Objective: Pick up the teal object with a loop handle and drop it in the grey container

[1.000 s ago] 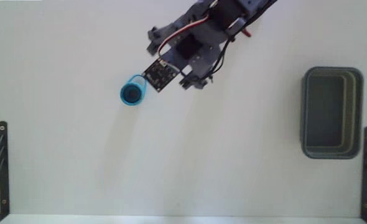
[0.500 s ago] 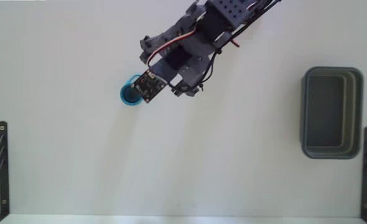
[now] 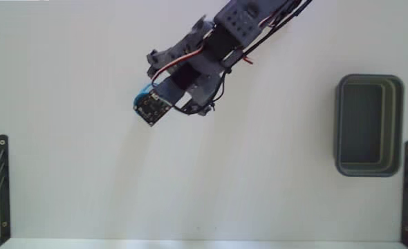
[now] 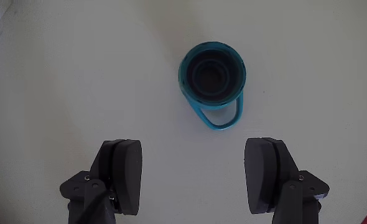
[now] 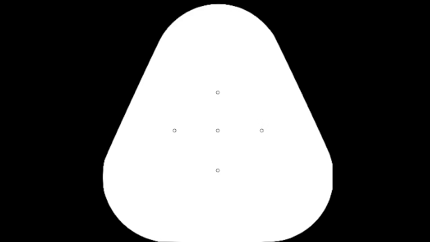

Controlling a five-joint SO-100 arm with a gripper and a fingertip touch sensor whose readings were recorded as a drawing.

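While my end effector hovers with both dark fingers spread wide and empty, the small round teal cup with a thin loop handle sits on the white desk just ahead, slightly right of centre, loop facing me.

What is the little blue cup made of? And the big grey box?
The cup looks like smooth plastic or rubber: even teal colour, thin bendy-looking loop. The box looks like matte moulded plastic: rounded corners, thick rim. Neither is certain from looks alone.
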